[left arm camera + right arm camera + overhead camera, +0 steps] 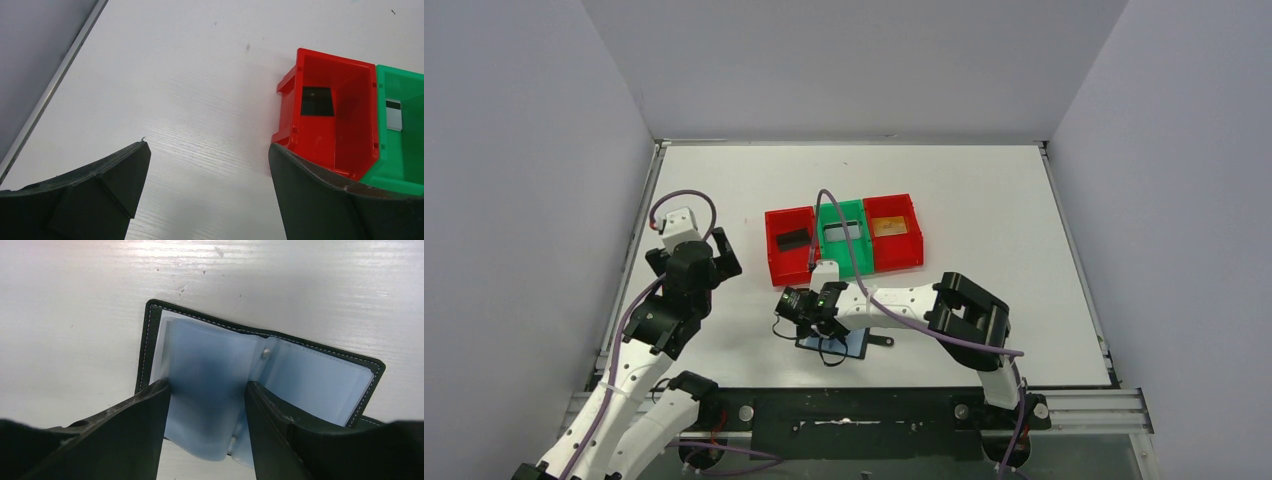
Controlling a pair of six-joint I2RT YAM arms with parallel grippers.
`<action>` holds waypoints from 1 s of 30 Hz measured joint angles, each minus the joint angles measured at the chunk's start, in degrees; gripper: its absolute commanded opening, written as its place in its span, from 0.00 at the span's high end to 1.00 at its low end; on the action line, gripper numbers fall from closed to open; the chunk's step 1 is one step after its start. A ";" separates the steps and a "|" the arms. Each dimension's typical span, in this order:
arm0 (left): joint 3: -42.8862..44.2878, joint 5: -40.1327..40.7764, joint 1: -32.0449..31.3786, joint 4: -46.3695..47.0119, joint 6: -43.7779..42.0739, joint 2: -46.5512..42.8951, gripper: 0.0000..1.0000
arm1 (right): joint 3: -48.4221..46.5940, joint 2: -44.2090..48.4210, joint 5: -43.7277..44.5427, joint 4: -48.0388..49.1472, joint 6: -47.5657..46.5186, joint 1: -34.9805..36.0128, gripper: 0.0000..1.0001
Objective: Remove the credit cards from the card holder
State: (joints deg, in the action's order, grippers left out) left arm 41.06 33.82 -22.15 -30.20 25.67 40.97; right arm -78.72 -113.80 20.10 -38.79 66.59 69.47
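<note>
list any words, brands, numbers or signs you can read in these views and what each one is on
No readable text in any view.
black card: plain dark face, no print shows.
silver-grey card: only a dark stripe, no legible characters.
orange-gold card: too small to read.
card holder: open, blank blue-grey pockets, no brand visible.

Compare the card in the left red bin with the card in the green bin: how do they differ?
The black card is plain and dark; the grey card is silver with a dark stripe at one end. The black card lies in the red bin, the grey card in the green bin. Both are thin rectangles on bin floors.
</note>
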 measured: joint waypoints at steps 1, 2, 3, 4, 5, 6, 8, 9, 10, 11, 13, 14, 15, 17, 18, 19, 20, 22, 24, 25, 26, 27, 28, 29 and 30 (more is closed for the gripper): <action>0.00 -0.02 0.09 0.00 0.00 0.00 0.09 | -0.02 0.00 0.00 -0.07 -0.02 0.00 0.48; -0.02 -0.04 0.15 0.00 -0.02 0.00 0.09 | -0.02 0.00 0.04 -0.11 -0.04 0.00 0.51; -0.02 -0.04 0.15 0.00 -0.02 0.00 0.09 | -0.04 0.00 0.09 -0.24 -0.04 0.00 0.53; -0.02 -0.04 0.17 0.00 -0.02 0.02 0.09 | -0.11 0.00 0.17 -0.44 -0.07 0.00 0.58; -0.02 -0.07 0.17 0.00 -0.02 0.04 0.09 | -0.15 0.00 0.26 -0.68 -0.07 0.00 0.62; -0.02 -0.07 0.17 0.00 -0.02 0.09 0.09 | -0.15 0.00 0.46 -0.92 -0.09 0.00 0.66; -0.04 -0.11 0.20 0.02 -0.02 0.15 0.09 | -0.15 -0.02 0.85 -1.51 -0.28 0.00 0.74; -0.09 -0.20 0.20 0.02 -0.02 0.15 0.09 | -0.15 -0.02 1.03 -1.73 -0.66 0.00 0.74; -0.11 -0.26 0.20 0.00 -0.04 0.15 0.09 | -0.15 -0.02 1.33 -1.81 -0.94 0.07 0.70; -0.15 -0.31 0.20 0.04 -0.07 0.15 0.09 | -0.17 -0.02 1.66 -1.79 -1.33 0.11 0.66; -0.22 -0.48 0.20 0.02 -0.11 0.15 0.09 | -0.07 0.02 2.03 -1.33 -2.56 0.35 0.58; -0.22 -0.61 0.20 0.02 -0.22 0.15 0.09 | 0.09 0.07 2.10 -0.72 -3.48 0.44 0.53; -0.22 -0.72 0.20 0.02 -0.24 0.15 0.09 | 0.37 0.24 2.01 0.11 -4.57 0.48 0.49; -0.22 -1.09 0.20 0.02 -0.33 0.15 0.09 | 1.11 0.81 1.73 1.64 -6.62 0.50 0.44; -0.22 -1.20 0.20 0.02 -0.35 0.15 0.09 | 1.46 1.14 1.62 2.19 -7.58 0.52 0.42; -0.22 -1.49 0.20 0.02 -0.37 0.15 0.09 | 1.79 1.51 1.55 2.47 -8.37 0.63 0.39; -0.22 -1.81 0.20 0.02 -0.42 0.15 0.09 | 2.40 1.99 1.51 2.75 -9.18 0.66 0.37; -0.22 -2.86 0.20 0.04 -0.46 0.17 0.09 | 4.02 3.89 1.53 2.78 -10.60 0.70 0.33; -0.22 -4.07 0.20 0.11 -0.52 0.37 0.08 | 5.90 6.93 1.77 2.67 -11.61 0.66 0.27; -0.22 -4.48 0.20 0.13 -0.57 0.48 0.07 | 6.69 8.90 1.99 2.62 -12.02 0.59 0.23; -0.22 -5.07 0.20 0.22 -0.63 0.70 0.07 | 7.30 11.02 2.38 2.56 -12.26 0.48 0.19; -0.26 -5.60 0.20 0.46 -0.63 0.90 0.07 | 7.63 12.92 2.89 2.47 -12.46 0.35 0.15; -0.39 -5.92 0.20 0.74 -0.50 1.09 0.07 | 8.02 15.78 3.78 2.49 -12.72 0.07 0.12; -0.55 -5.99 0.20 0.98 -0.20 1.29 0.07 | 8.31 18.27 4.66 2.47 -12.98 -0.28 0.08; -0.63 -5.99 0.20 1.01 0.35 1.55 0.07 | 8.46 20.26 5.44 2.40 -13.25 -0.72 0.04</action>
State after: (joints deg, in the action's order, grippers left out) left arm 40.42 27.83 -21.96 -29.19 26.02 42.52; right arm -70.26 -93.54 25.54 -36.38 53.34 68.75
